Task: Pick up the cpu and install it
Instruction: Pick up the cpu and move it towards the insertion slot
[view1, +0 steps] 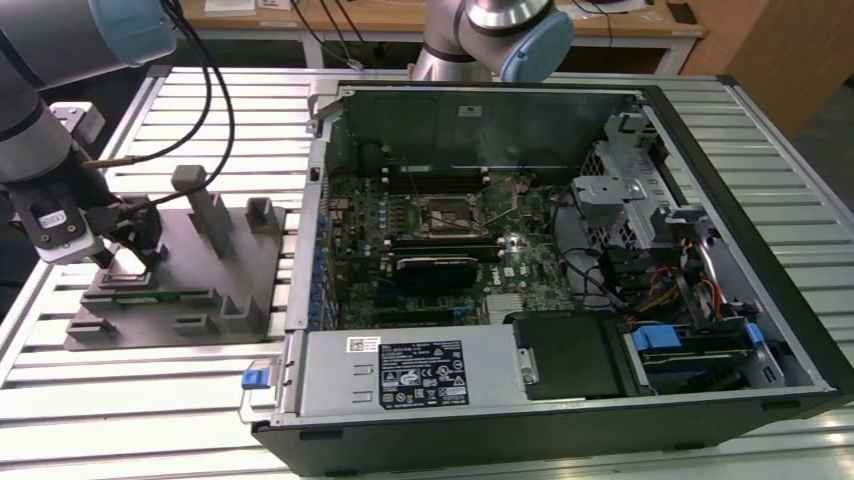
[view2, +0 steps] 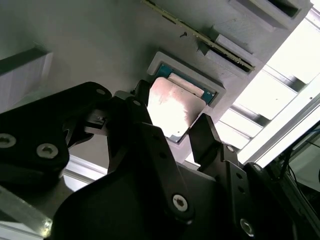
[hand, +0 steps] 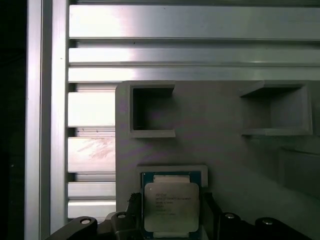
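Arm reaches down, wrist vertical, gripper low over grey fixture. Cpu lies flat in fixture pocket, directly beneath tool, straddled by it in first wrist view. Cannot tell whether tool clamps cpu or sits loose. Open computer case well off to tool's side.

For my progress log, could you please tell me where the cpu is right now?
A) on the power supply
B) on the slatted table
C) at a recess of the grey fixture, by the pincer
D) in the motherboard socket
C: in the first wrist view the cpu lies at a square recess of the grey fixture, with the pincer right at it.
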